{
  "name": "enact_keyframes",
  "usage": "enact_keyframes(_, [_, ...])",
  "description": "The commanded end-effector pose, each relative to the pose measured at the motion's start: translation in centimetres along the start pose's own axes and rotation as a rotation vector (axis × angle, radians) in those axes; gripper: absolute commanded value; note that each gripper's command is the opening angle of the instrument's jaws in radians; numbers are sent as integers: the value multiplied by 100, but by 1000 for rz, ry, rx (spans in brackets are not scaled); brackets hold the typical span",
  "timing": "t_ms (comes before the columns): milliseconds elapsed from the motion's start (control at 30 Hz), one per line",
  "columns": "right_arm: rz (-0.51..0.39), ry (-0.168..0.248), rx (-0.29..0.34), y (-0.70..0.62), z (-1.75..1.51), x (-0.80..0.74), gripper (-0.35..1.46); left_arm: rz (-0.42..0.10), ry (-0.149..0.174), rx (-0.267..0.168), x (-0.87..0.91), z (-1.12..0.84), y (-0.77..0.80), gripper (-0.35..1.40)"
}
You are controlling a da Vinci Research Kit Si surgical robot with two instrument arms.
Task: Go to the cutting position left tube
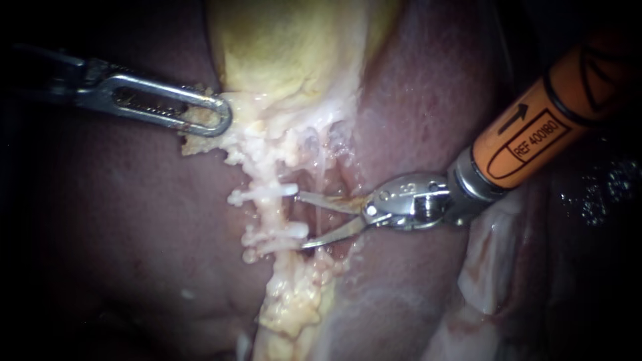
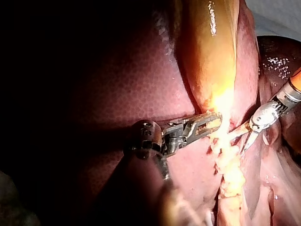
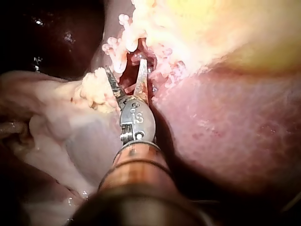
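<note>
The yellow gallbladder (image 1: 287,53) lies on the dark red liver (image 1: 120,220). My left instrument (image 1: 217,120) has its slotted jaws shut on pale fatty tissue at the gallbladder's neck and holds it off to the left. Below the neck runs a whitish tube (image 1: 271,214) with two white clips (image 1: 267,192) (image 1: 284,234) across it. My right instrument (image 1: 301,220), on an orange shaft, holds two thin blades open, their tips level with the two clips just right of the tube. The blades (image 3: 127,70) also stand apart in the right wrist view. The left wrist view shows the left jaws (image 2: 217,120).
A thin pale strand (image 1: 321,167) runs down right of the clipped tube, behind the blades. Lumpy yellow fat (image 1: 294,301) continues below the clips. Pale folded tissue (image 1: 495,267) lies under the right shaft.
</note>
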Motion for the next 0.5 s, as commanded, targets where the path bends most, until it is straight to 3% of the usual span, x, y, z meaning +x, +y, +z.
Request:
enact_keyframes(33, [-6,6,9,0,4,2,140,0,0,0,0,0,0,-35])
enact_keyframes(233, [-30,27,69,-2,27,18,133,0,0,0,0,0,-1,-35])
enact_keyframes(500, [46,73,38,4,66,42,138,1,1,1,-1,2,-1,-35])
